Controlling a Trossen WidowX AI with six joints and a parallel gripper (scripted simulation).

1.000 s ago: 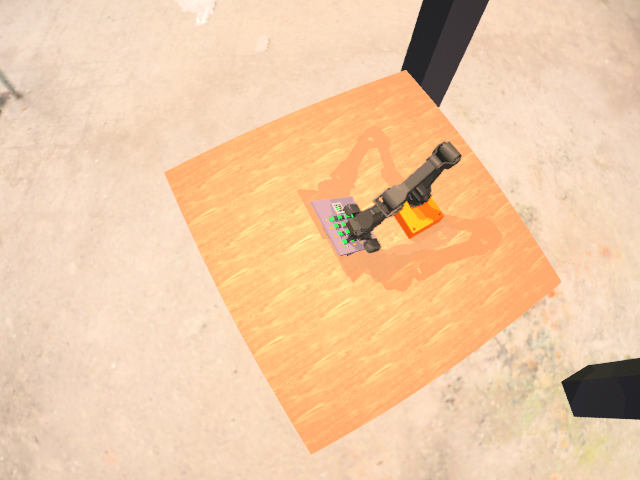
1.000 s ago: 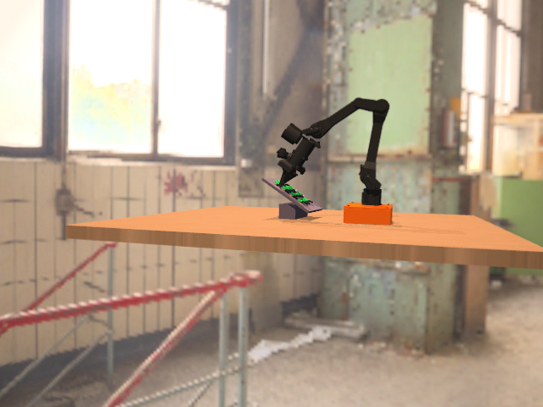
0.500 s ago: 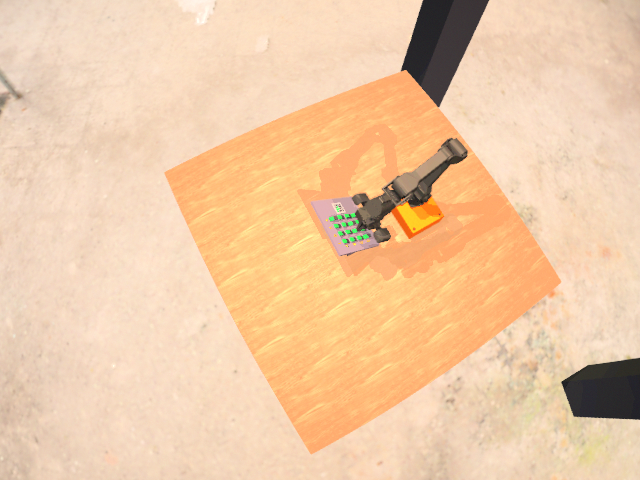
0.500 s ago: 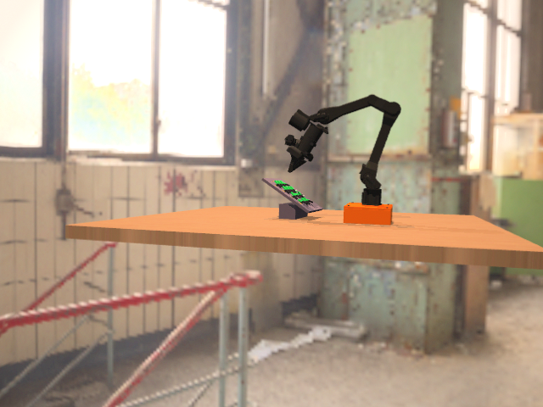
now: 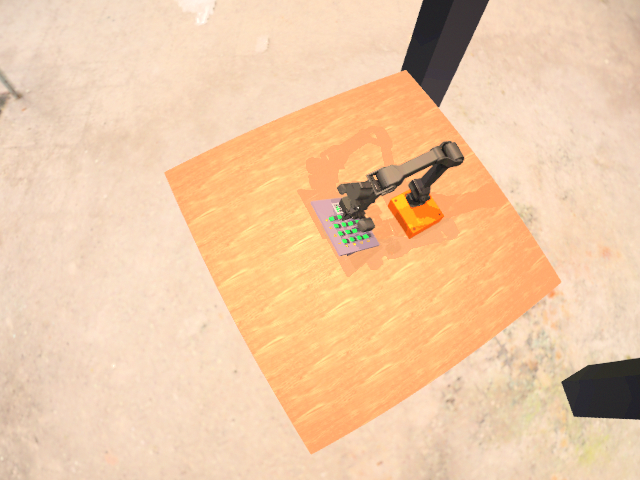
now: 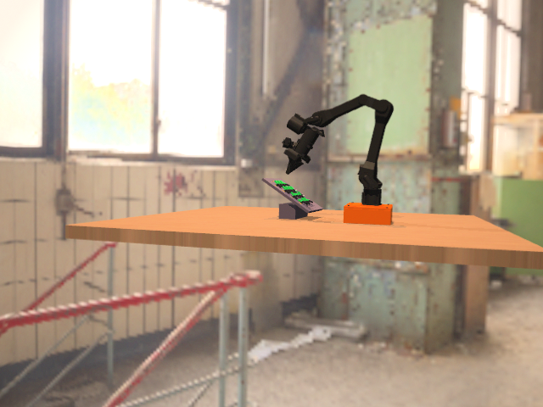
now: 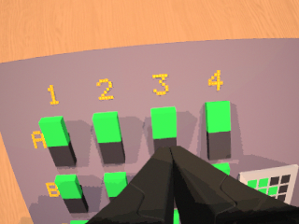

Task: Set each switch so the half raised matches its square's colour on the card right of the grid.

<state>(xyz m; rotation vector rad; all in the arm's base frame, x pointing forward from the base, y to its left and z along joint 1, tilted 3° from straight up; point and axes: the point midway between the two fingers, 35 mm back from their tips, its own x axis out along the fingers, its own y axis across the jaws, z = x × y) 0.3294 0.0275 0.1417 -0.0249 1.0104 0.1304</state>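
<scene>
now, gripper (image 7: 171, 149): fingers together, empty; tip over switch a3 (image 7: 163, 122)
panel (image 5: 373, 240): mid-bench, toward the far edge by the arm base (image 5: 416, 214)
card (image 7: 269, 183): right of grid, partly hidden
risk: misreading the card; tip slipping onto a4 (image 7: 219, 126)

mauve panel (image 7: 144, 65), green-and-grey switches (image 7: 107, 134), black tool (image 7: 171, 152)

Arm (image 6: 372, 131): matte black, slim jointed links, rounded elbow housings. Base (image 6: 367, 214): orange box, dark corner screws. Gripper (image 7: 171, 202): black, angular faceted fingers tapering to a point.
</scene>
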